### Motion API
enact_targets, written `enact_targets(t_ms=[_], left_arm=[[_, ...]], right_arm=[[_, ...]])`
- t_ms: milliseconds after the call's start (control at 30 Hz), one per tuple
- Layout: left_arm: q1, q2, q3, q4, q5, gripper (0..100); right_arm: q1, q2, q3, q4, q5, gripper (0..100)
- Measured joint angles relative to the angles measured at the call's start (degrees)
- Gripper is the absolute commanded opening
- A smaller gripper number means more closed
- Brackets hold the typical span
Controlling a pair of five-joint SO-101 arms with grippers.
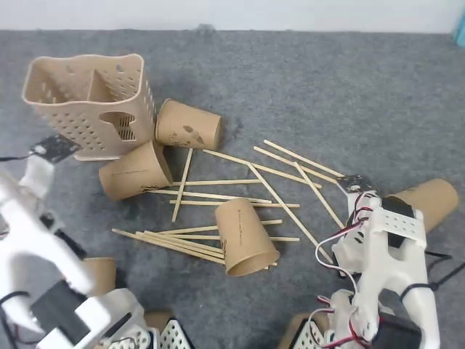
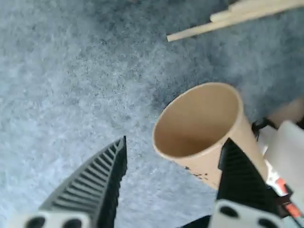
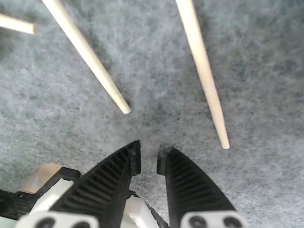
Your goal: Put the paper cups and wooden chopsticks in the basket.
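Left gripper [image 2: 175, 141] hangs low over the grey tabletop [image 2: 57, 71] near its front left corner, its 2 fingers spread wide. A cup [image 2: 199, 123] lies on its side between them, mouth toward the wrist; I cannot tell whether either finger touches it. Chopstick ends [image 2: 228, 16] lie just past it.

Right gripper [image 3: 149, 148] is near the front right corner. Its fingers are almost together with nothing between them, tips down over bare grey felt. 2 chopsticks [image 3: 202, 61] end just ahead of it. Beside that arm a second cup [image 1: 429, 200] lies on its side toward the right edge.

Mid-table, loose chopsticks [image 1: 218, 196] are scattered, and a third cup [image 1: 245, 238] lies across them. Toward the far left corner the basket [image 1: 87, 102] stands upright, with 2 tipped cups [image 1: 134, 171] just beside it.
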Motion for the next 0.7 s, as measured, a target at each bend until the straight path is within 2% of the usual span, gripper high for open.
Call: enact_targets(t_ms=[200, 367, 500, 700], left_arm=[[-4.31, 0.0, 0.09, 0.0, -8.62, 30], [-7.91, 0.0, 1.67, 0.0, -19.52, 30], [-8.79, 0.0, 4.92, 0.0, -27.6, 30], [-6.86, -0.09, 8.88, 0.0, -34.2, 30]], right_arm=[[0.0, 0.0, 0.0, 0.0, 0.0, 6.9], [0.0, 0.0, 0.0, 0.0, 0.0, 6.9], [0.0, 0.0, 0.0, 0.0, 0.0, 6.9], [0.0, 0.0, 0.0, 0.0, 0.0, 6.9]])
